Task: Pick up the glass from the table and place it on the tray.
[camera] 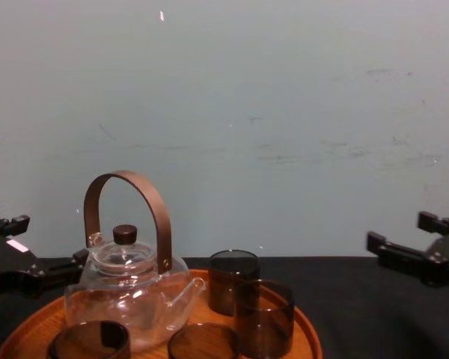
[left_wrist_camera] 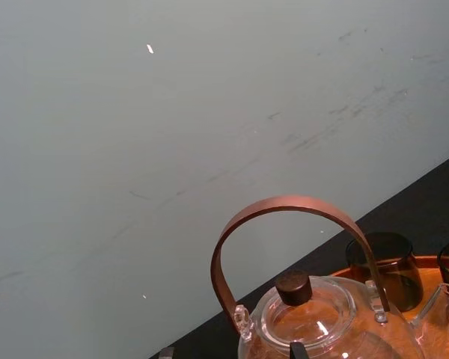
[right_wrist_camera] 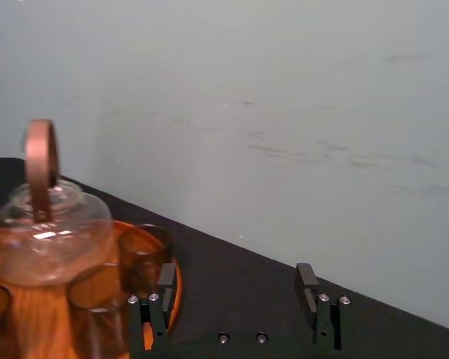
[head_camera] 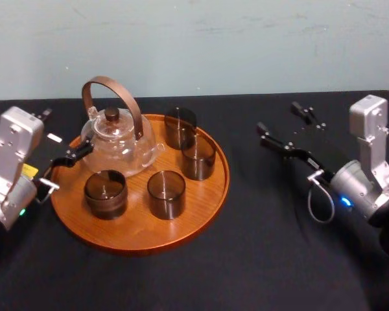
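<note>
My right gripper point(head_camera: 279, 118) hangs over the table point(head_camera: 266, 259), well off to the right of the tray point(head_camera: 136, 232). Its two black fingers point(right_wrist_camera: 307, 278) are spread wide and nothing sits between them. My left gripper point(head_camera: 63, 134) is at the tray's left edge, also spread and holding nothing. Its nearer finger lies close against the side of the glass teapot point(head_camera: 120, 139), and I cannot tell whether it touches.

Four dark, smoky, straight-walled glasses stand upright on the tray's wood. The rear glass point(head_camera: 181, 127) is to the right of the teapot, and the right glass point(head_camera: 198, 157) is just in front of it, close beside it. The front glass point(head_camera: 166, 194) and the left glass point(head_camera: 106, 193) stand side by side, a little apart, in front of the teapot.
</note>
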Robot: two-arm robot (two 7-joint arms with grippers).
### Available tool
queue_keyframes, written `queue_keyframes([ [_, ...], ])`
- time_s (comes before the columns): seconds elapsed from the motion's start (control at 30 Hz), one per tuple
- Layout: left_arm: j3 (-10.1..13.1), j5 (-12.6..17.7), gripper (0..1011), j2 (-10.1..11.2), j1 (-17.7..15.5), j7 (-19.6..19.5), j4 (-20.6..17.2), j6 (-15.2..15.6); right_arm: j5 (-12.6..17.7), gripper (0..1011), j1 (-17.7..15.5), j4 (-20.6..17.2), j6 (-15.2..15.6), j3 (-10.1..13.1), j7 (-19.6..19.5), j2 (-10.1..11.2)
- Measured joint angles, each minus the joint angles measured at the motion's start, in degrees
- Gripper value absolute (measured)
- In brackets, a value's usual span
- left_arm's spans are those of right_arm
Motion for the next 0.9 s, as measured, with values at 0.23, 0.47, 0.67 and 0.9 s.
queue_keyframes([
  [0.23, 0.0, 0.0, 1001, 0.0, 0.0, 0.0, 0.0, 0.0, -0.87, 1002, -0.81, 1.41, -0.66, 2.34, -1.84, -0.3],
  [0.47, 0.0, 0.0, 1001, 0.0, 0.0, 0.0, 0.0, 0.0, -1.17, 1002, -0.75, 1.97, -0.63, 2.66, -2.18, -0.49],
  [0.67, 0.0, 0.0, 1001, 0.0, 0.0, 0.0, 0.0, 0.0, -1.16, 1002, -0.72, 1.82, -0.62, 2.53, -2.07, -0.47],
  [0.9, 0.0, 0.0, 1001, 0.0, 0.0, 0.0, 0.0, 0.0, -1.14, 1002, -0.68, 1.73, -0.61, 2.42, -1.97, -0.43],
])
